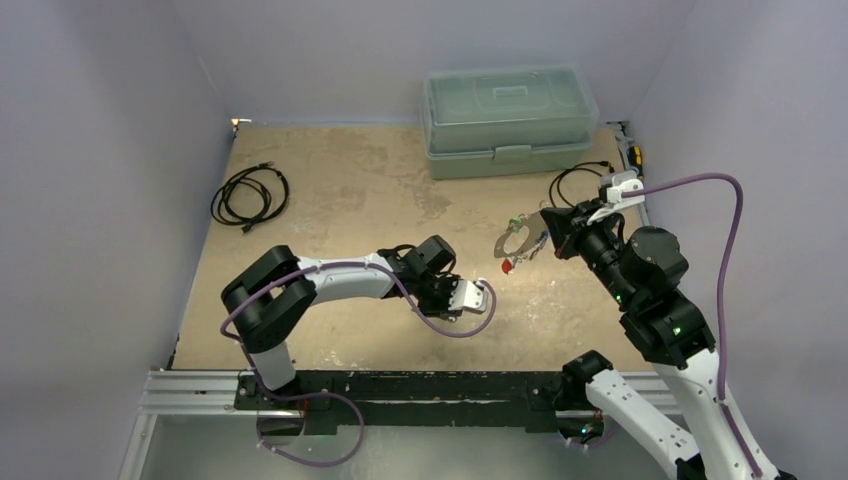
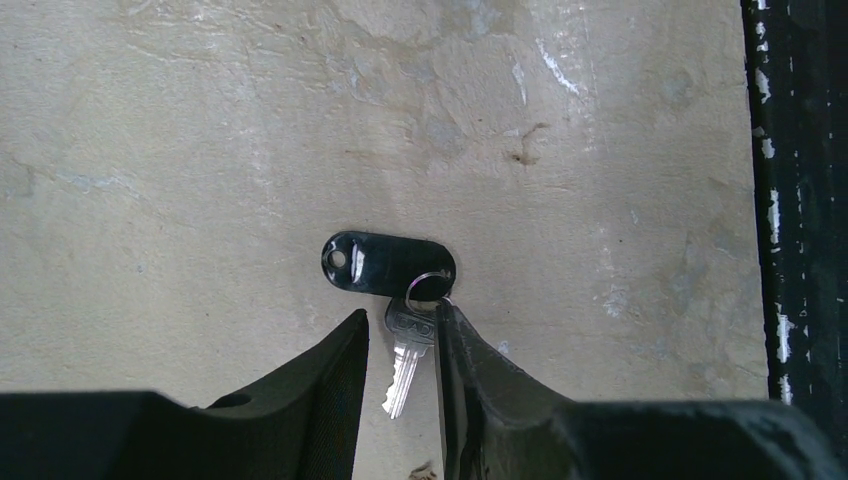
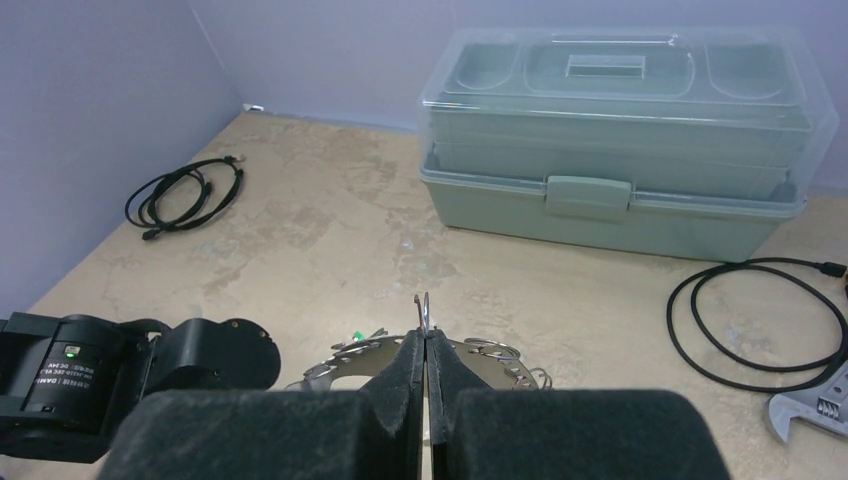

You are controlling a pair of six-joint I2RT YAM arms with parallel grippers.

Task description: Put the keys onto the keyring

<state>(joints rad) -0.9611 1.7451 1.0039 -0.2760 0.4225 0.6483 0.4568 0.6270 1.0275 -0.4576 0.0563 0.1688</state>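
From above, the thin, stiff keyring (image 1: pixel 517 243) is being held right of centre, clamped at its rim by the right pincer (image 1: pixel 548 238). At the left wrist, a light, slippery black-tagged key (image 2: pixel 388 265) is being straddled on the surface (image 2: pixel 200 150) by the left pincer (image 2: pixel 400 325), fingers apart, its flat head judged the best hold. At the right wrist, the keyring is being gripped edge-on.

The large thin grey metal hoop (image 3: pixel 350 358) lies mostly hidden behind the right pincer (image 3: pixel 424 338). At four o'clock, a silvery wrench (image 3: pixel 812 410) is cut off by the edge.
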